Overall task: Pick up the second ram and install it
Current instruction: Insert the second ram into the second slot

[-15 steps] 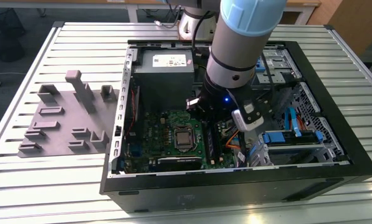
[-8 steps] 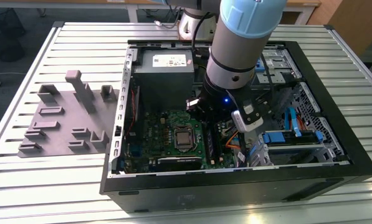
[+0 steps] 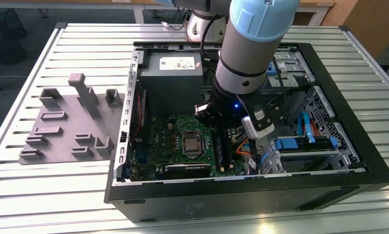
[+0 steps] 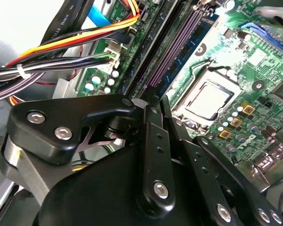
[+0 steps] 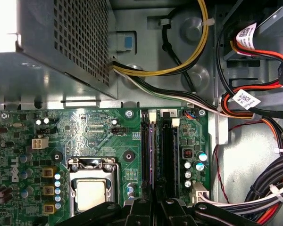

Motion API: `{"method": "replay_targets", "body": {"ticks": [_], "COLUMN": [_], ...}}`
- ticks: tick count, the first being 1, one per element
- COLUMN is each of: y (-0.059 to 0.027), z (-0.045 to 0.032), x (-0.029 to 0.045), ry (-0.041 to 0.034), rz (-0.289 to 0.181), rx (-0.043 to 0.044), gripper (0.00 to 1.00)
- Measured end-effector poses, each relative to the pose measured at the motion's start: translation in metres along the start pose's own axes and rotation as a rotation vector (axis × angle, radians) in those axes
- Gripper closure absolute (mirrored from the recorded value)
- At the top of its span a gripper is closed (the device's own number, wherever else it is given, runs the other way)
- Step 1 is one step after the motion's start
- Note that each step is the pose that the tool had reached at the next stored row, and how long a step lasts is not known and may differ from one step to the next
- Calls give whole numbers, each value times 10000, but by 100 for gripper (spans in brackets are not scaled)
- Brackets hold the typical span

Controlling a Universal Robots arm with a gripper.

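Note:
The open computer case [image 3: 350, 161] lies on the table with its motherboard [image 3: 174, 146] facing up. My arm [image 3: 246, 58] reaches down into it over the long black slots [image 5: 168, 150]. The second ram [image 4: 186, 54], a narrow blue-green strip, stands on edge along one slot and runs away from my fingertips; the first wrist view shows the ram [image 5: 151, 150] nearly edge-on. My gripper [image 4: 153, 99] is shut, its black fingers pressed together at the strip's near end, low over the board. In the first wrist view the gripper [image 5: 154, 203] sits in line with that slot.
The processor socket [image 5: 92, 190] sits close beside the slots. Bundled cables [image 4: 61, 52] crowd the other side, towards the drive bays with blue clips [image 3: 298, 142]. The power supply box [image 3: 171, 68] fills the case's far left corner. A grey part holder [image 3: 71, 126] lies at the exterior view's left.

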State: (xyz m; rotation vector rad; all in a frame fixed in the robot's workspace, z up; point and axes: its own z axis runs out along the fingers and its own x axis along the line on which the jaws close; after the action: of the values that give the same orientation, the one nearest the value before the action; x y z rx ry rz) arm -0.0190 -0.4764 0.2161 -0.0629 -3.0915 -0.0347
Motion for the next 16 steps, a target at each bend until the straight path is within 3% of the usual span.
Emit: {"method": "replay_targets", "body": {"ticks": [16], "y": [-1], "z": [34], "x": [-2], "ry": [0], "rz": [0], "rx": [1], "gripper": [86]}}
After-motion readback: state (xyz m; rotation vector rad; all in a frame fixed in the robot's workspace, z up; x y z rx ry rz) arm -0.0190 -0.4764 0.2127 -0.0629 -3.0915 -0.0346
